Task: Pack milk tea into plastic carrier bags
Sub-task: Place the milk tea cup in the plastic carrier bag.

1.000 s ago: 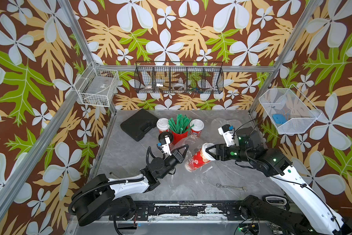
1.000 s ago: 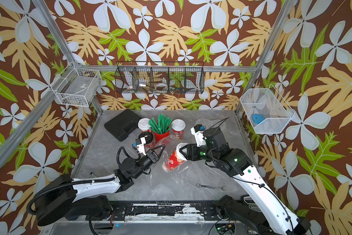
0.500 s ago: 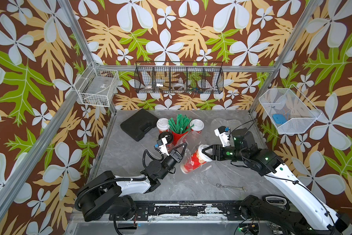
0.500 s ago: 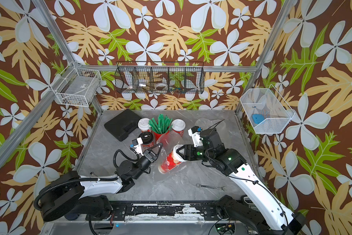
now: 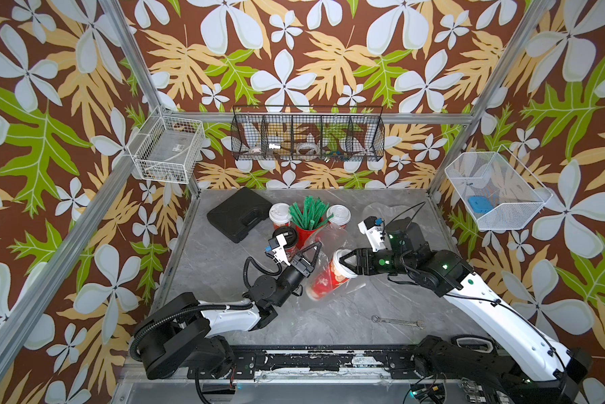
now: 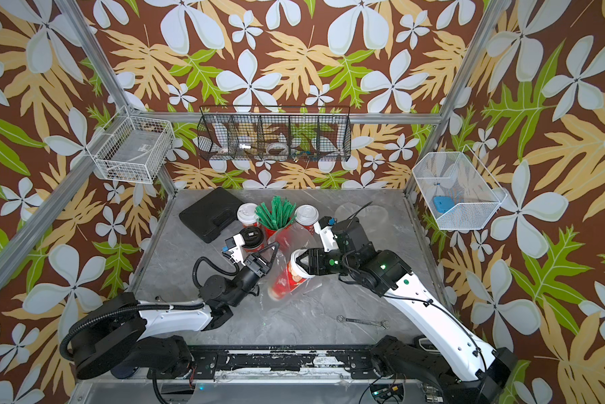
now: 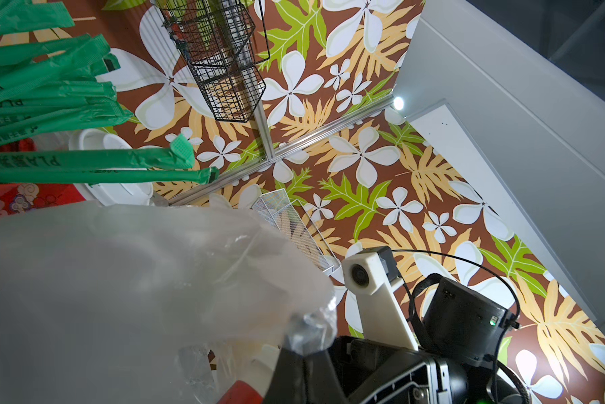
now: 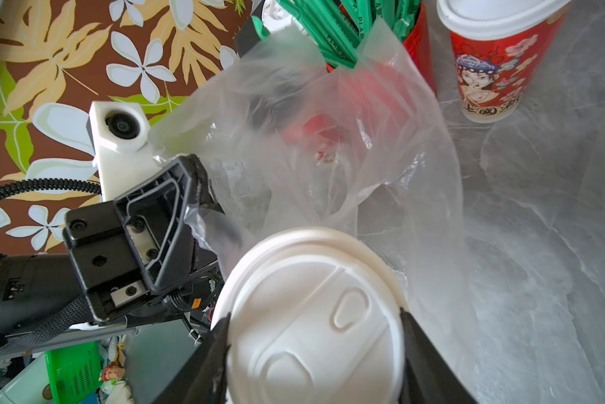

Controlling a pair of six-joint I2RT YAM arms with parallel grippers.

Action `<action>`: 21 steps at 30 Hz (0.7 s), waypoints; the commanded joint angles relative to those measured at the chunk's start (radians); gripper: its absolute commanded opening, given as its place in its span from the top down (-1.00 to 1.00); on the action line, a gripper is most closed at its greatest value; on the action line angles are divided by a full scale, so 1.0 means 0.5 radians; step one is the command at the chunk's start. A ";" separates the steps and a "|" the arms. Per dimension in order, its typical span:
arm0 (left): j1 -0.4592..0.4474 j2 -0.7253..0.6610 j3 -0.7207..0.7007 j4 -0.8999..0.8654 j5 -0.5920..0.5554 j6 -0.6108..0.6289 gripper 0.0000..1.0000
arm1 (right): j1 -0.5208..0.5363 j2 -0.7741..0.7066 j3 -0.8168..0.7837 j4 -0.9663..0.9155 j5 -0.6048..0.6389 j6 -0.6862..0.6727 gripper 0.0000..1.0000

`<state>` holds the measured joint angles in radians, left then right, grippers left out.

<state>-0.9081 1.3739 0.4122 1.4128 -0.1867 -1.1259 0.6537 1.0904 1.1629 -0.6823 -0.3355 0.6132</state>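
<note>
Starting at the left of the grey table [image 5: 210, 266], we find a black case [image 5: 239, 213] lying flat toward the back. Just right of it the back-left cup [image 5: 280, 213], white-lidded, and the black-lidded cup [image 5: 285, 235] stand upright. The red pot of green straws [image 5: 309, 218] sits between them and the back-right cup [image 5: 338, 214], also white-lidded and upright.

The left gripper [image 5: 316, 245] reaches in from the front. Its jaws are pressed together on an edge of the carrier bag [image 5: 323, 231], and the right wrist view shows the thin film [image 8: 203, 224] caught there. The bag stands up loosely in front of the straw pot, with its mouth toward the right arm.

The tilted cup [image 5: 325, 280] leans with its base toward the front left. In both top views its red body shows through the clear plastic, so we take its lower part to be inside the bag. The right gripper [image 5: 344, 262] pinches this cup at its white lid [image 8: 311, 314], with one of its fingers [image 8: 421, 353] on each side of the rim.

Farther right, a second clear bag [image 5: 378, 209] lies flat near the back. A wrench [image 5: 397, 321] lies toward the front right, well apart from the cups.
</note>
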 commanded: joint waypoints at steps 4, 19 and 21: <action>-0.024 0.051 -0.001 0.240 -0.091 -0.136 1.00 | 0.142 0.060 0.028 0.080 0.214 -0.014 -0.15; -0.047 0.014 -0.039 0.326 -0.218 -0.205 1.00 | 0.454 0.217 -0.024 0.165 0.473 0.018 -0.14; -0.049 0.002 -0.047 0.328 -0.228 -0.205 1.00 | 0.492 0.235 -0.037 0.183 0.498 0.019 -0.14</action>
<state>-0.9314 1.3823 0.3920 1.4807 -0.2840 -1.2217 0.8841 1.2026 1.1484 -0.6250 -0.1188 0.6170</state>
